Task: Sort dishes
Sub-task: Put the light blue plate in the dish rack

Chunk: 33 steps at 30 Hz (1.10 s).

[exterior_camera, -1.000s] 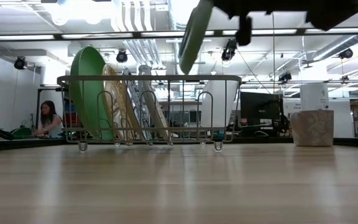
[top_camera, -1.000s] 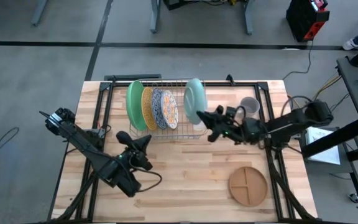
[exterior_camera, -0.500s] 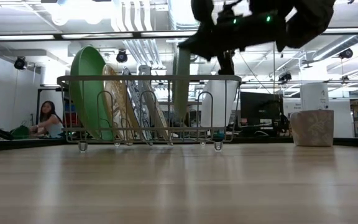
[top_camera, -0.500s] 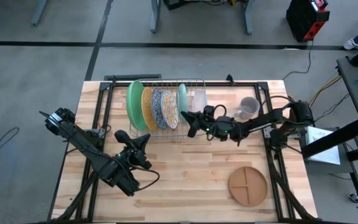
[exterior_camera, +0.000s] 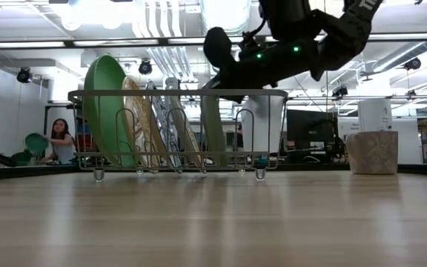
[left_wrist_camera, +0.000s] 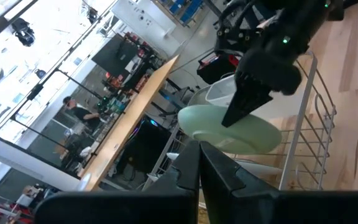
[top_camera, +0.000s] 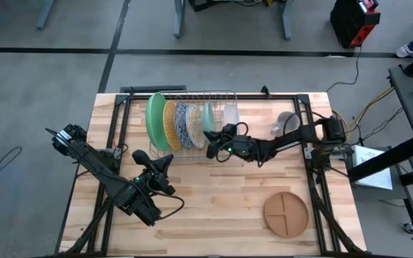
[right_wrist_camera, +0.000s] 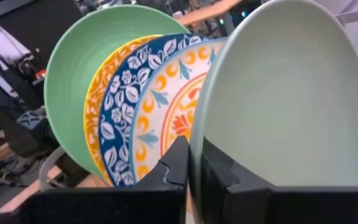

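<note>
Between the right claw's [top_camera: 211, 137] closed-down fingers: pale teal plate [top_camera: 208, 116], on edge in the wire rack [top_camera: 229, 152], beside the floral plate [top_camera: 194, 125] | left claw [top_camera: 151, 164]: cannot tell, farther off over the surface [top_camera: 214, 208].

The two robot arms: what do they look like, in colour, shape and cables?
Both arms are dark, nearly black, built of slim jointed links. The left gripper and right gripper each end in two narrow dark fingers. Black cables loop along the links. Small green lights glow on the right arm's wrist in the low view.
</note>
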Each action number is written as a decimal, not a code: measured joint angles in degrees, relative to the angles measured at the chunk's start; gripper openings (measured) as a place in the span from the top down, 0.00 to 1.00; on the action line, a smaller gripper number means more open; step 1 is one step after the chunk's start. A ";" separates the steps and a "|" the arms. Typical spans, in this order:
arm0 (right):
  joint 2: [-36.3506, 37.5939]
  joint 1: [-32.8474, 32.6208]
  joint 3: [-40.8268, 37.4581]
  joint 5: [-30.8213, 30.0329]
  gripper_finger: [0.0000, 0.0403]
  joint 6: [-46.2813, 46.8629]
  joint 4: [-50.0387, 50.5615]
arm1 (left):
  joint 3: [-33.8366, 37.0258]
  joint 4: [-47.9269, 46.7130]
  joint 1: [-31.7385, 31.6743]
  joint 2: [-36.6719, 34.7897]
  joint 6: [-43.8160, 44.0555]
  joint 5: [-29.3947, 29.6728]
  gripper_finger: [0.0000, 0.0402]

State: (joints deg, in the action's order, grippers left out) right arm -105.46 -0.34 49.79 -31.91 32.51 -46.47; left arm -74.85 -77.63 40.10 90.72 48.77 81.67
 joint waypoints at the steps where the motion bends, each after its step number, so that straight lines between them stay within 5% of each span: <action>1: -0.43 0.12 0.56 -0.01 0.97 0.02 -0.01 | -0.02 0.00 0.00 0.00 0.00 0.00 1.00; 11: -1.15 0.42 3.99 -2.82 0.95 0.45 5.99 | -0.01 0.03 0.00 0.00 0.00 0.00 1.00; 33: -1.15 0.37 4.65 -2.50 0.68 0.19 7.51 | 0.00 0.05 0.00 0.00 0.00 -0.15 1.00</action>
State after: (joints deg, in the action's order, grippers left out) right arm -106.61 0.03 54.43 -34.41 32.70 -38.96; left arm -74.86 -77.58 40.10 90.72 48.77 81.52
